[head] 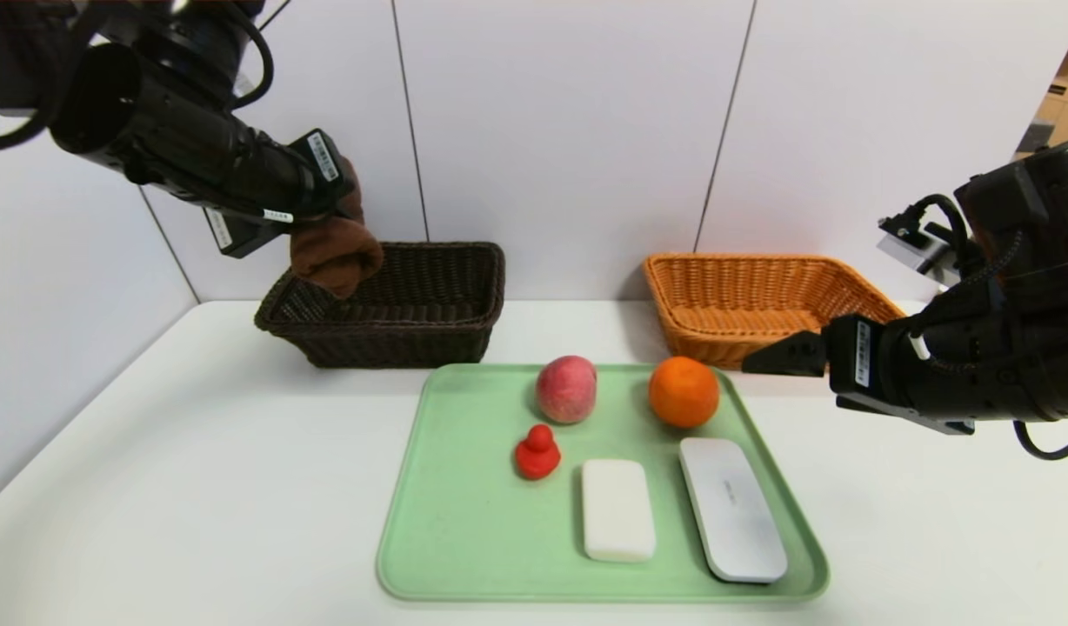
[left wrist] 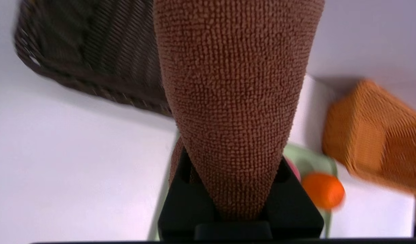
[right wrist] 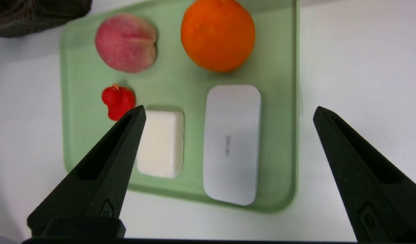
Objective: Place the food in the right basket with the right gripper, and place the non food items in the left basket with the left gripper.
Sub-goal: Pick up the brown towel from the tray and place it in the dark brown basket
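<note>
My left gripper (head: 347, 228) is shut on a brown cloth (head: 336, 249) and holds it above the left edge of the dark brown basket (head: 451, 343); the cloth (left wrist: 235, 101) fills the left wrist view. On the green tray (head: 464, 539) lie a peach (head: 566, 389), an orange (head: 683, 391), a red toy duck (head: 537, 452), a white soap bar (head: 618, 509) and a grey case (head: 731, 507). My right gripper (head: 764, 358) is open and empty, right of the orange, in front of the orange basket (head: 673, 287). The right wrist view shows the tray (right wrist: 279, 51) between its fingers (right wrist: 126, 135).
Both baskets stand at the back of the white table against the wall, the dark one left and the orange one right. The tray sits at the front middle. The orange basket (left wrist: 374, 135) also shows in the left wrist view.
</note>
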Controlling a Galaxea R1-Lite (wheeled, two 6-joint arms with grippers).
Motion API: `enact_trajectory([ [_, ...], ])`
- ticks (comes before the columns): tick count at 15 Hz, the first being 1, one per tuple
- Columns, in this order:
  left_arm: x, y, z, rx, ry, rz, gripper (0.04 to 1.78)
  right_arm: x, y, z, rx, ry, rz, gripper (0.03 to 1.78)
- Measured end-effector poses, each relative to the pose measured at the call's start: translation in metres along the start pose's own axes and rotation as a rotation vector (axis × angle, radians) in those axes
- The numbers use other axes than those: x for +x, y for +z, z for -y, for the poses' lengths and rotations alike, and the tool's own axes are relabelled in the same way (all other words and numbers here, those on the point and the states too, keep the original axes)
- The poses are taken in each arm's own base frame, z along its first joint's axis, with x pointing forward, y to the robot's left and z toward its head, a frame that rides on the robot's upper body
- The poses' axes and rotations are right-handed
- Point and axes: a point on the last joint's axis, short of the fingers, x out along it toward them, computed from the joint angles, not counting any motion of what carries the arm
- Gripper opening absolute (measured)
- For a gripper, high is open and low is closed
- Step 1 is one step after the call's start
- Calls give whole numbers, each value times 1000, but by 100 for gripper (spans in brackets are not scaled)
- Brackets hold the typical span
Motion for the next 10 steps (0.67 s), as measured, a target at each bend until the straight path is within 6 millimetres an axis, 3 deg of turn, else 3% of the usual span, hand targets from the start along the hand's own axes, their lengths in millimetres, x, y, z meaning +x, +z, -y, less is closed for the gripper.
enact_trajectory([
  [5, 79, 26, -30, -26, 94, 119, 32, 5, 7, -4, 1, 40, 71, 171],
  [10, 132, 26, -55, 49, 176, 115, 32, 10, 14, -6, 3, 36, 127, 171],
])
